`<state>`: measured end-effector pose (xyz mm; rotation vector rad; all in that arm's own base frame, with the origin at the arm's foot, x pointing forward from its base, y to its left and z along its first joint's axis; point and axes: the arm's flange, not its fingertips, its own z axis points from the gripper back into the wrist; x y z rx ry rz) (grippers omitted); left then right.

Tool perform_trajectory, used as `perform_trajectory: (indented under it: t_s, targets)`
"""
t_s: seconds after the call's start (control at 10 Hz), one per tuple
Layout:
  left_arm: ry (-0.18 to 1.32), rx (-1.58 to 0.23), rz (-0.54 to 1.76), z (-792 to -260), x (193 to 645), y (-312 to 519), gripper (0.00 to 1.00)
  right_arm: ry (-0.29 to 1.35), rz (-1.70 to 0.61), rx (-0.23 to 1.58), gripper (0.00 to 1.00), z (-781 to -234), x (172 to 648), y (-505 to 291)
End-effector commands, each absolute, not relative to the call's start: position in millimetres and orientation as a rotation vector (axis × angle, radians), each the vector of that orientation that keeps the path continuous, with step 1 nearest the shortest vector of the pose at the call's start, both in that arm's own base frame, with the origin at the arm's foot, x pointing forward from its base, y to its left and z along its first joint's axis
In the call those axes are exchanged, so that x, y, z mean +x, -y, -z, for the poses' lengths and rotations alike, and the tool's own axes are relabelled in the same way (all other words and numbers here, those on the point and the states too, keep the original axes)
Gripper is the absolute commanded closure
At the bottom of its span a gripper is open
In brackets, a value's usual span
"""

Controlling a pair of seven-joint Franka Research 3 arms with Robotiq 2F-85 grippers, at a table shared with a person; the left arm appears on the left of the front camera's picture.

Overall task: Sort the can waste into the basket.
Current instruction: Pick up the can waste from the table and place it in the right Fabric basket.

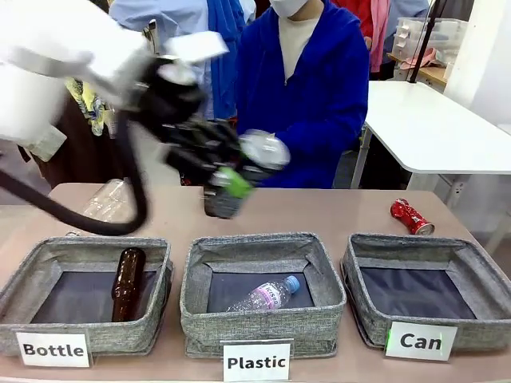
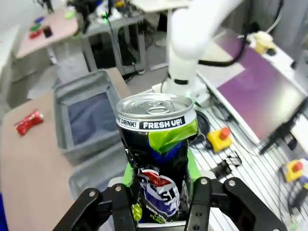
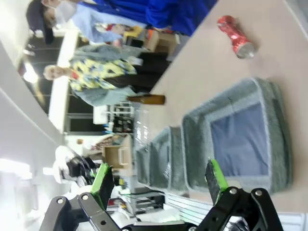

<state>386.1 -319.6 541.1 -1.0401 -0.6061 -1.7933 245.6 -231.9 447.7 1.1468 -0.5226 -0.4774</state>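
Observation:
My left gripper (image 1: 219, 177) is shut on the black can (image 1: 223, 201), holding it in the air above the table behind the middle basket; the arm is blurred. In the left wrist view the dented black can (image 2: 156, 144), with its green patch and silver top, stands between the fingers of the left gripper (image 2: 161, 204). The red can (image 1: 411, 216) lies on the table behind the grey basket (image 1: 423, 243) signed "Can", whose dark floor is bare. My right gripper (image 3: 159, 185) is open, high off to the side of that basket (image 3: 192, 139), with the red can (image 3: 234, 34) beyond it.
The middle basket (image 1: 263, 243), signed "Plastic", holds a clear bottle (image 1: 267, 295). The left basket (image 1: 88, 243), signed "Bottle", holds a brown bottle (image 1: 128, 283). Another clear plastic bottle (image 1: 108, 199) lies at the back left. A person in blue (image 1: 307, 88) stands at the far edge.

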Motion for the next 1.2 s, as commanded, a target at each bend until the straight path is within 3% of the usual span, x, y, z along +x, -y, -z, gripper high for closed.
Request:
perform_trajectory:
  t_s: [0.0,0.1,0.5,0.7,1.1]
  targets:
    - [0.541,-1.018,1.83,-533,429,389,0.55,0.453,0.387,1.075,0.0,-477,194,246]
    - [0.546,-0.958,1.847,-518,439,439,0.55,0.433,0.368,1.052,0.0,-481,171,260]
    - [0.471,-1.008,1.932,-456,441,600,0.55,0.487,0.388,0.953,0.0,-456,109,319]
    - [0.517,-0.774,1.993,-441,451,642,0.55,0.446,0.415,0.983,0.0,-476,121,293]
    - [0.454,-0.757,2.073,-429,454,660,0.55,0.446,0.415,0.983,0.0,-476,121,293]
